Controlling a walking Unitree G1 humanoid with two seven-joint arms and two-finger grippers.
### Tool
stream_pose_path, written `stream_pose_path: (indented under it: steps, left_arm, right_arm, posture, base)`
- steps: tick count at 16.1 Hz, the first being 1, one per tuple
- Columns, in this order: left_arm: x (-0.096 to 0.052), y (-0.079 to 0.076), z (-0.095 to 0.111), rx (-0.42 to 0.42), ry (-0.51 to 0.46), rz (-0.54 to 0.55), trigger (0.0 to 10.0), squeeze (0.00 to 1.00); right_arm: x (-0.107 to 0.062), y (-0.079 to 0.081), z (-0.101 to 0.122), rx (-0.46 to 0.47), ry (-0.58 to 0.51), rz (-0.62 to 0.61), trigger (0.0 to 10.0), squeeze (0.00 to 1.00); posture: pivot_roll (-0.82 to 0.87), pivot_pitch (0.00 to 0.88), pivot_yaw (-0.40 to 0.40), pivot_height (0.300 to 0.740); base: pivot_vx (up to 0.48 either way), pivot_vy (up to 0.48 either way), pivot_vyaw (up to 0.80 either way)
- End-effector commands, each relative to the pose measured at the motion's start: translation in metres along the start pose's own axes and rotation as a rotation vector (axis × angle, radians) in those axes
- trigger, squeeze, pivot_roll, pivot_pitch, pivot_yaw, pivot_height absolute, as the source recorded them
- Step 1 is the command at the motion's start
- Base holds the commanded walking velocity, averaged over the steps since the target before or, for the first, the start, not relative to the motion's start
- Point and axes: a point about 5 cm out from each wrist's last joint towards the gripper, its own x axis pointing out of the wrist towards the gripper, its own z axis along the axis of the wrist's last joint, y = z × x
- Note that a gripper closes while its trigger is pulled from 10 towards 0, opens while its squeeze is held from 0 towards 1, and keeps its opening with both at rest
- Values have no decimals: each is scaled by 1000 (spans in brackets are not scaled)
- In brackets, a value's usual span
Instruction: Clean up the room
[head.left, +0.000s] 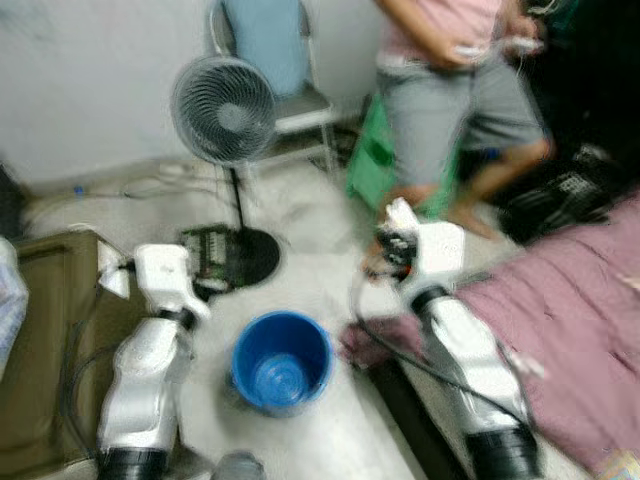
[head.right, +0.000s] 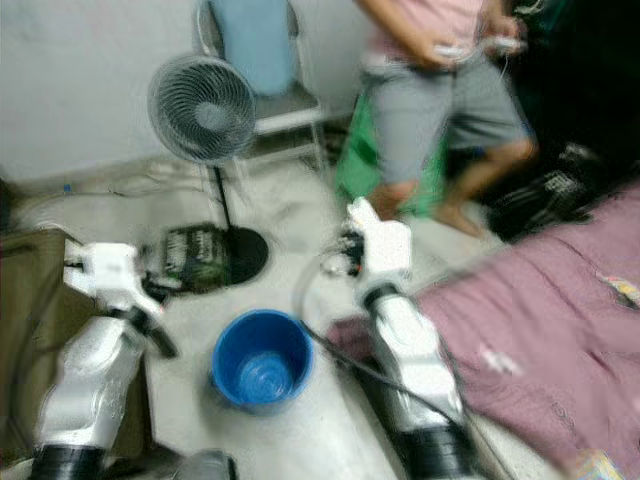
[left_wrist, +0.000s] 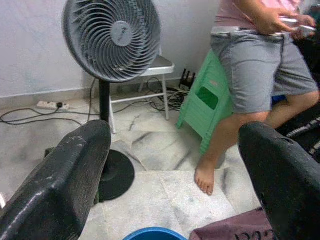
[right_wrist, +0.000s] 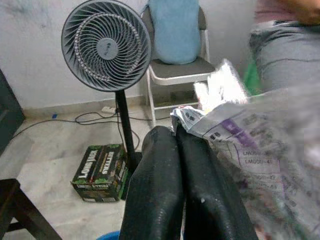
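Right claw (right_wrist: 182, 150): fingers are pressing together, pinching a crumpled printed plastic wrapper (right_wrist: 250, 140). In the left eye view the claw is hovering at about 1 o'clock from the blue bucket (head.left: 281, 362), above the floor beside the bed.

Left claw (left_wrist: 175, 165): fingers (left_wrist: 65, 180) are standing wide apart, holding nothing. It is pointing toward the fan base and the person's bare foot; the bucket's blue rim is showing just below it.

Blue bucket: standing upright on the pale marble floor (head.left: 330, 440), between the two silver arms, mouth open upward.

Standing fan (head.left: 224, 110): grey, upright on a round black base, at 11 o'clock from the bucket.

Dark carton (right_wrist: 100, 172) with white lettering: lying on the floor, touching the fan's base.

Folding chair (right_wrist: 175, 70): behind the fan against the wall, a light blue cushion (right_wrist: 175, 30) leaning on its back.

Green plastic stool (left_wrist: 207, 100): just beside the person's leg.

Person (head.left: 455, 100): standing at 1 o'clock, grey shorts, pink top, hands holding something small.

Bed (head.left: 570, 330): mauve cover, at 3 o'clock.

Brown furniture piece (head.left: 45, 340): at 9 o'clock, beside the left arm.
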Motion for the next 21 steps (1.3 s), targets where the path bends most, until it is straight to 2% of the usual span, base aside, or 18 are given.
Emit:
stream_pose_path:
  steps: [1, 6, 11, 13, 21]
  left_arm:
    - [-2, 6, -1, 12, 9, 16, 10000, 0]
    - [-1, 5, -1, 16, 14, 8, 10000, 0]
    - [1, 7, -1, 7, 20, 24, 10000, 0]
    - [-1, 6, -2, 19, 27, 21, 10000, 0]
    - [-3, 7, -3, 38, 40, 17, 10000, 0]
  right_arm:
    - [3, 6, 7, 1, -32, 16, 10000, 0]
    - [1, 6, 6, 7, -31, 15, 10000, 0]
    - [0, 6, 5, -4, -27, 15, 10000, 0]
    - [-1, 10, 5, 2, -36, 20, 10000, 0]
    - [-1, 7, 2, 10, -21, -8, 10000, 0]
  posture:
    - [9, 0, -22, 740]
    - [3, 0, -17, 740]
    - [-1, 0, -11, 740]
    - [2, 0, -9, 740]
    - [6, 0, -2, 740]
  base:
    - [345, 0, 800]
    - [298, 0, 291]
    - [0, 0, 0]
    - [0, 0, 800]
    - [0, 0, 759]
